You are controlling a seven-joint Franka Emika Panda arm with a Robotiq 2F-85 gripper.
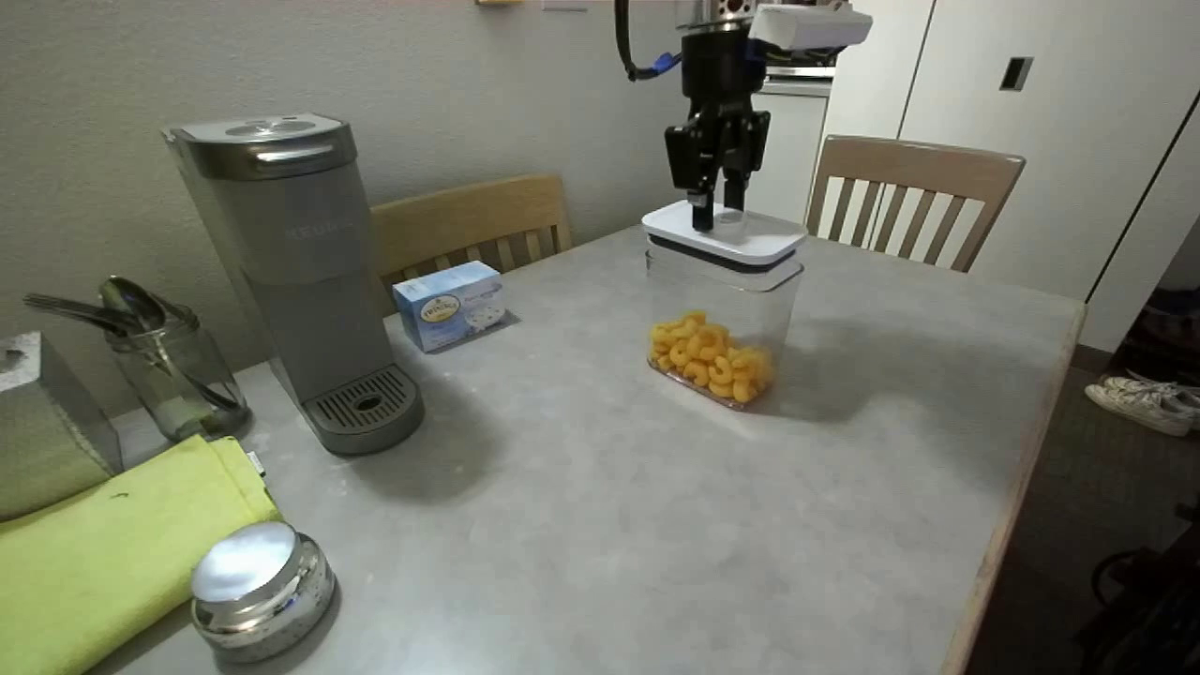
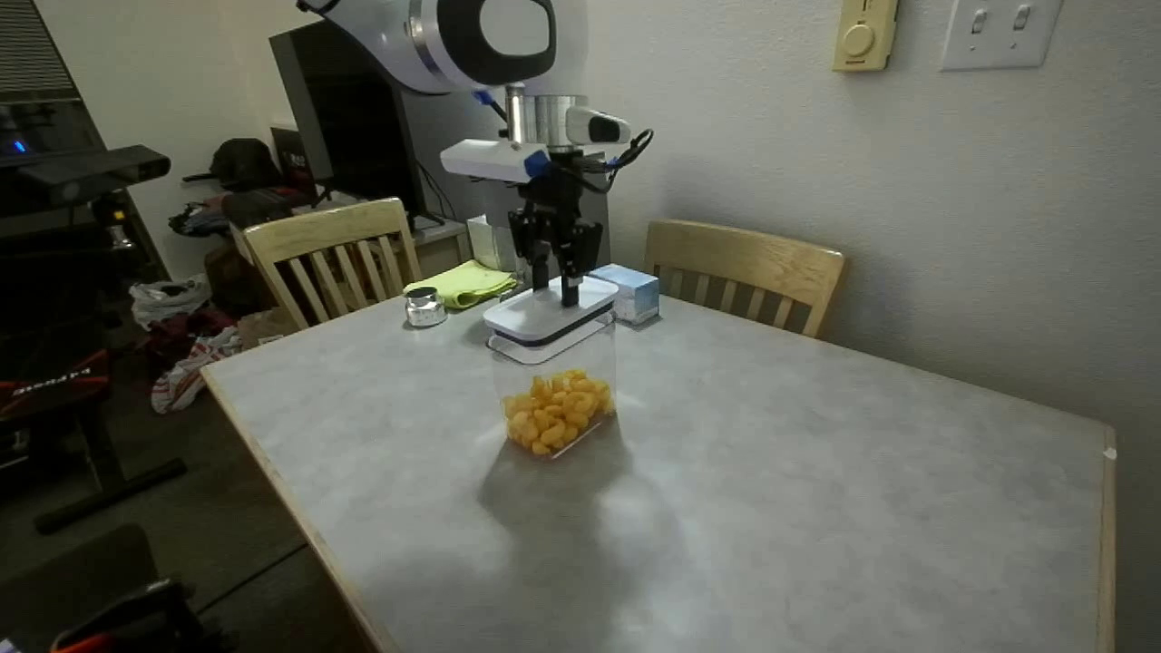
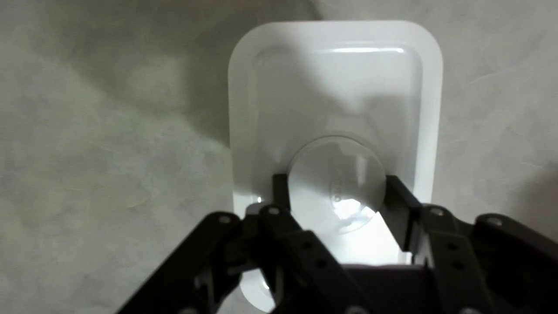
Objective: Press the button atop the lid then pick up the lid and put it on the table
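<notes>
White rounded-rectangle lid, level above light grey table; round white button raised from lid's middle.

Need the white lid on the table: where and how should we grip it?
Likely best: the raised round button in the middle of the white lid, from straight above, fingers on opposite sides across the lid's shorter dimension. The button stands proud, giving sides to pinch; the lid is broad, flat and roughly level.

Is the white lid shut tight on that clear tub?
No, the lid is raised: in both exterior views its black seal shows above the rim of the tub. Whether it is fully out, I cannot tell.
</notes>
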